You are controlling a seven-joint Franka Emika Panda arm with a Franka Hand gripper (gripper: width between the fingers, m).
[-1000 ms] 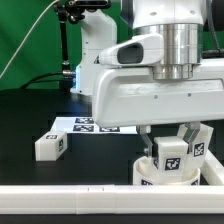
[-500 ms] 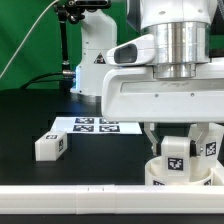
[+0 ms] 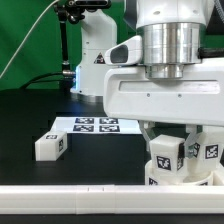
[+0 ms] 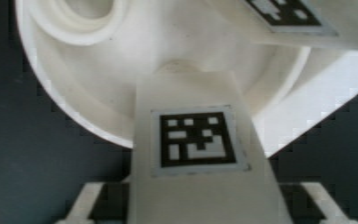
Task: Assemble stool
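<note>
My gripper [image 3: 168, 140] is shut on a blocky white leg [image 3: 166, 156] with a black-and-white tag and holds it upright on the round white seat [image 3: 158, 180] at the exterior view's lower right. Another tagged leg [image 3: 208, 151] stands on the seat just to the right of it. In the wrist view the held leg [image 4: 197, 120] sits between my fingers [image 4: 96, 200], with the gripper [image 4: 201, 205] closed on its sides, above the seat's rimmed disc [image 4: 78, 90]. A loose leg [image 3: 50, 146] lies on the table at the exterior view's left.
The marker board [image 3: 95, 125] lies flat on the black table behind the loose leg. A long white rail [image 3: 70, 200] runs along the front edge. The robot's base [image 3: 95, 50] stands at the back.
My gripper has turned with the leg over the seat; the leg's tag face has swung round and shifted slightly. The loose leg has not moved.
</note>
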